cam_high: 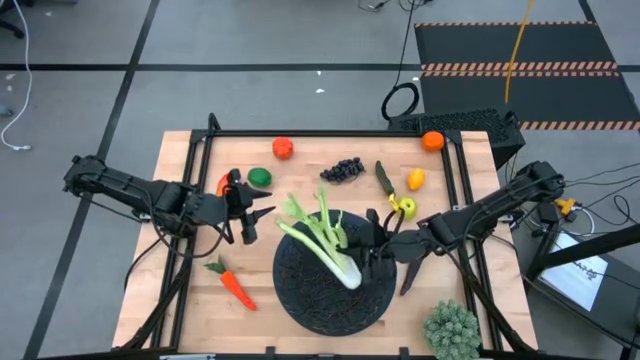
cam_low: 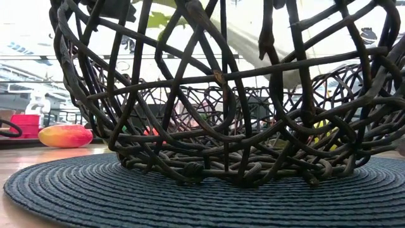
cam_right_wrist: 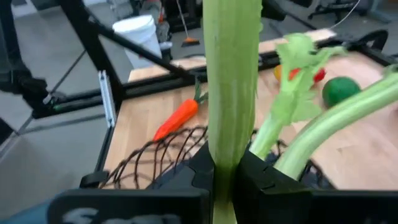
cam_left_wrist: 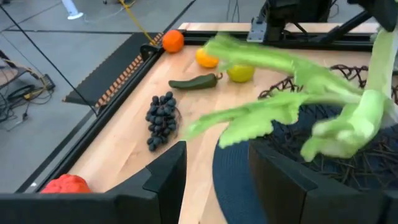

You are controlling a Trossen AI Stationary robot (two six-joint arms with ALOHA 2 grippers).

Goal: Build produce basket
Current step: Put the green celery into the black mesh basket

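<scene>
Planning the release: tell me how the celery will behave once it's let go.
The celery looks stiff in the stalk: it holds straight where the right hand clamps it over the basket. Its leaves fan loosely, so they will probably flop. Being long, it may end up resting across the rim rather than settling flat. The left hand waits open nearby.

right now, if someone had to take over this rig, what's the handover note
Right gripper: shut on the celery, holding it over the basket.
Left gripper: open, empty, just left of the basket near the celery's leaves.
Done: nothing but the celery is at the basket, and it is not released.
Left on the table: carrot, tomato, lime, grapes, green chili pepper, orange, two lemons, a red pepper by the left gripper.
</scene>
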